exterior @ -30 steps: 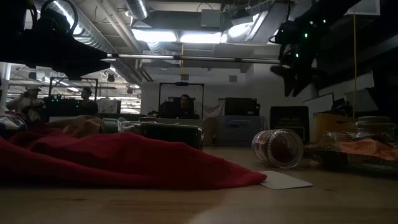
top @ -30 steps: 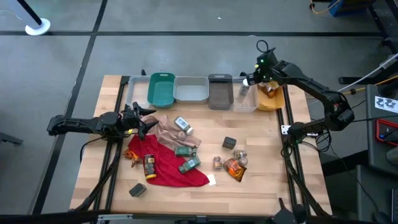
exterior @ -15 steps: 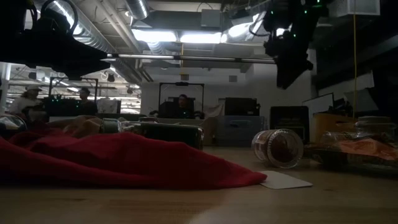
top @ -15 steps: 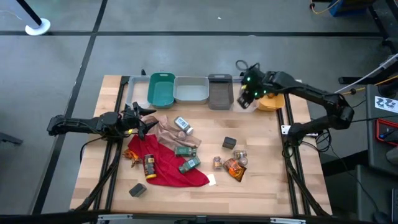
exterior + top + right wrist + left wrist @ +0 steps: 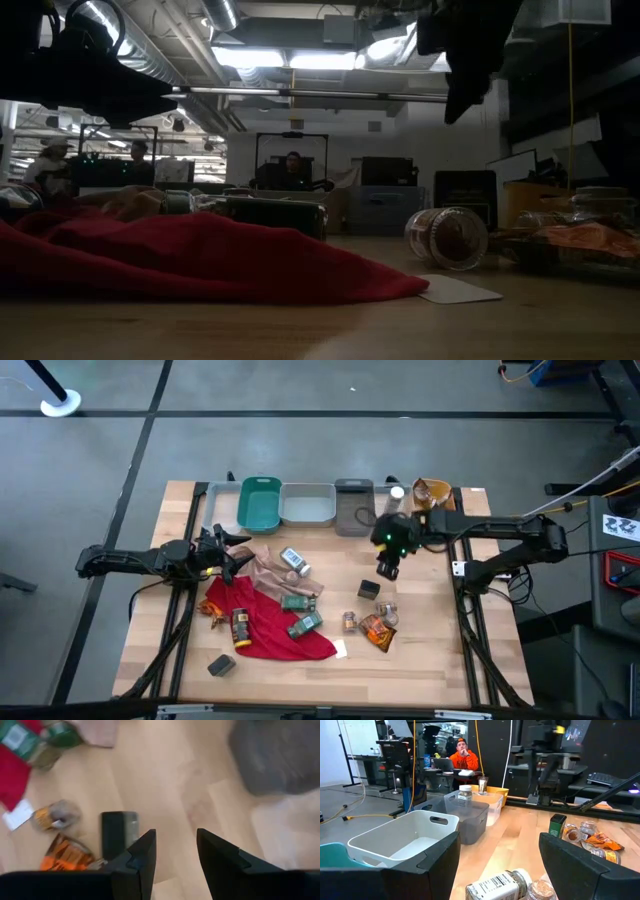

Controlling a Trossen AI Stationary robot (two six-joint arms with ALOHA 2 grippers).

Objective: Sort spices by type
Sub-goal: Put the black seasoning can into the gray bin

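Observation:
Spices lie scattered on the table. A white-capped jar (image 5: 294,560) rests on the tan cloth (image 5: 268,572). Green boxes (image 5: 298,601) lie on the red cloth (image 5: 270,630). A dark box (image 5: 369,590), small jars (image 5: 385,610) and an orange packet (image 5: 377,630) lie on bare wood at the right. My right gripper (image 5: 388,566) hangs open above the table, just beyond the dark box (image 5: 119,827), pointing steeply down with nothing between its fingers (image 5: 145,850). My left gripper (image 5: 235,555) waits open and level at the left, with the white-capped jar (image 5: 500,885) in front of it.
A row of bins stands along the far edge: teal (image 5: 259,503), white (image 5: 308,505), grey (image 5: 353,505) and yellow (image 5: 440,510). A jar (image 5: 397,493) stands between the grey and yellow ones. Another dark box (image 5: 221,665) lies near the front left. People sit in the room beyond.
My right gripper has swung from above the yellow bin at the far right corner toward the table's left and near side, and now hangs over bare wood beside the dark box. It rolled and tipped further down on the way. The spices have kept still.

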